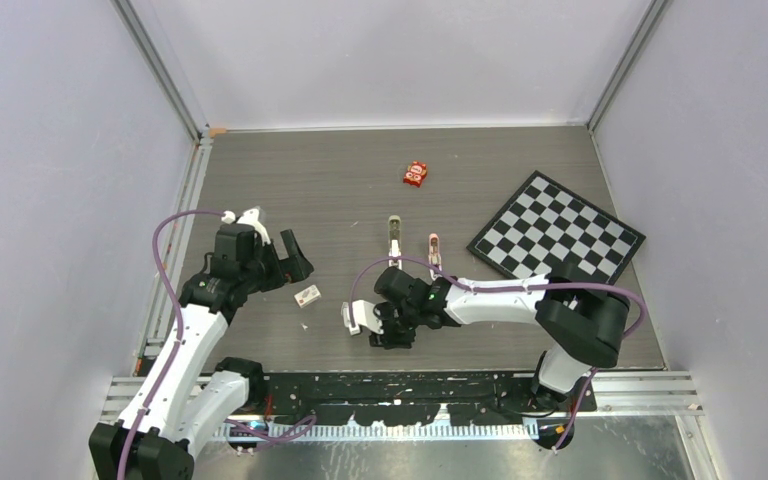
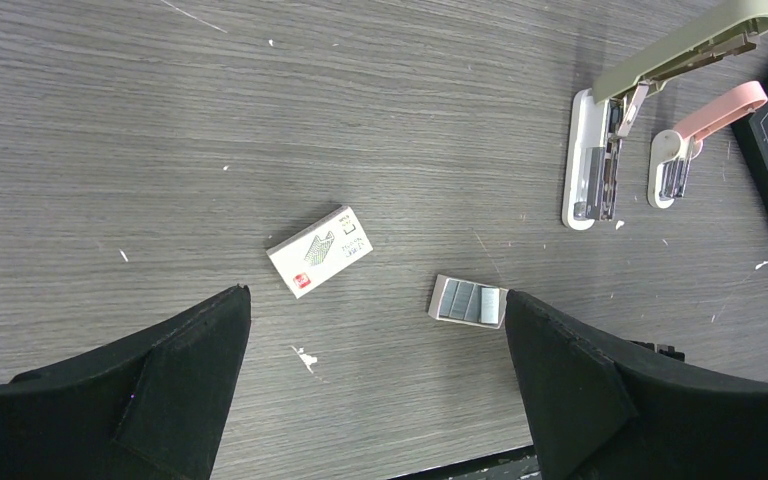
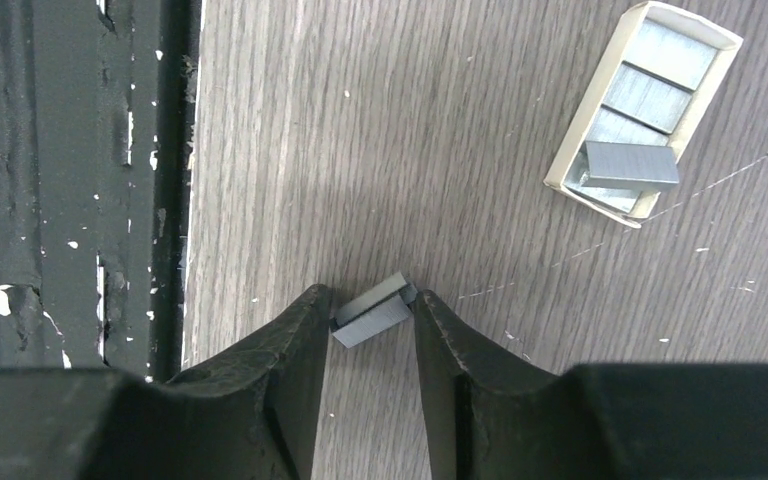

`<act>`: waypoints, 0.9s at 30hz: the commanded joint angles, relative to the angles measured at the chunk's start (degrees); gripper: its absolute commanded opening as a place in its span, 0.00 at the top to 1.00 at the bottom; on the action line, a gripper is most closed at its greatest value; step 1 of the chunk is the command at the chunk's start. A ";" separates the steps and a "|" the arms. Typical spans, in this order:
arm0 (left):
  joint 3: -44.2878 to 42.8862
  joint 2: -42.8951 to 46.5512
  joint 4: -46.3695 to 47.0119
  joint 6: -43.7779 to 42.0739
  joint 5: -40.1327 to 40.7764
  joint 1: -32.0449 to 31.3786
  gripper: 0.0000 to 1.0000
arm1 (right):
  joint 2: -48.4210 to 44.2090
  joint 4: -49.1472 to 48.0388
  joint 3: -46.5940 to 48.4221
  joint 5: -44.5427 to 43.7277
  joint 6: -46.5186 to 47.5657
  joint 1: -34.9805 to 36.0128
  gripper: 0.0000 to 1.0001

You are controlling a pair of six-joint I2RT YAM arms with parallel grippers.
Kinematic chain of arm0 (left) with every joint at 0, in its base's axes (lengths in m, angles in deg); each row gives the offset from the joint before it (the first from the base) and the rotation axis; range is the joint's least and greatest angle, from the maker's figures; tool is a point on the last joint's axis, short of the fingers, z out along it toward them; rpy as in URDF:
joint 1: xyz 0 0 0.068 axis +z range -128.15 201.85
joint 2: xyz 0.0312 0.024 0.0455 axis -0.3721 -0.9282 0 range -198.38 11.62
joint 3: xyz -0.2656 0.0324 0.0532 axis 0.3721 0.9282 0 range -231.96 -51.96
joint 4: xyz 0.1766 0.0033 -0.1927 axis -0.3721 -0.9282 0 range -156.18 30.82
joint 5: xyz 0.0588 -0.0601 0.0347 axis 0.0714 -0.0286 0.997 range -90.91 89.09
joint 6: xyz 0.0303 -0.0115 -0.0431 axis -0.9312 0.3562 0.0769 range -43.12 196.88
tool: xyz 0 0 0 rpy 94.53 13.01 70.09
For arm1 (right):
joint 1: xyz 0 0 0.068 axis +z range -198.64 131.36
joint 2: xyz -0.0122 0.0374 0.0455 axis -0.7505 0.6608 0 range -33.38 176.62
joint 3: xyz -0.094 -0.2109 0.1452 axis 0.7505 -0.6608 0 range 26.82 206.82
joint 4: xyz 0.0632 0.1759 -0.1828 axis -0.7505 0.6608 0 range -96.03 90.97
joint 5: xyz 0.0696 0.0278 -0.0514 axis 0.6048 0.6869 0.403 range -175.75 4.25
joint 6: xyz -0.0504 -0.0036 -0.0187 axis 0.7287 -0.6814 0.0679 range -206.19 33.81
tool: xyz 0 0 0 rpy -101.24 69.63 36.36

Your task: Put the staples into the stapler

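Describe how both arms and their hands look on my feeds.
The left arm and right arm have white links with black joints, each with a looping purple cable. The left hand and right hand have matte black, wedge-shaped fingers. A small green light glows near the right hand.

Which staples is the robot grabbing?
The lone strip pinched between the right tool's fingertips. The other strips lie in the card tray, away from the tool.

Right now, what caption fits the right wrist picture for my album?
The right gripper pinches a small strip of staples between its fingertips, near an open cardboard tray holding more.
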 commanded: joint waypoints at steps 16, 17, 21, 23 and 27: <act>-0.88 0.46 0.71 -1.04 0.64 0.22 0.00 | -3.93 -5.30 -0.91 -2.34 -4.98 0.37 0.60; -0.88 0.58 0.68 -1.02 0.72 0.22 0.00 | -4.48 -5.39 -1.06 -2.47 -5.14 0.38 0.60; -0.83 0.59 0.70 -1.03 0.68 0.22 0.00 | -6.64 -5.41 -2.14 -3.22 -5.75 0.36 0.60; -0.81 0.60 0.69 -1.07 0.76 0.19 0.00 | -7.72 -5.44 -2.77 -3.98 -6.00 0.26 0.60; -0.79 0.68 0.74 -1.00 0.81 0.21 0.00 | -9.58 -5.32 -4.11 -5.67 -6.74 0.03 0.60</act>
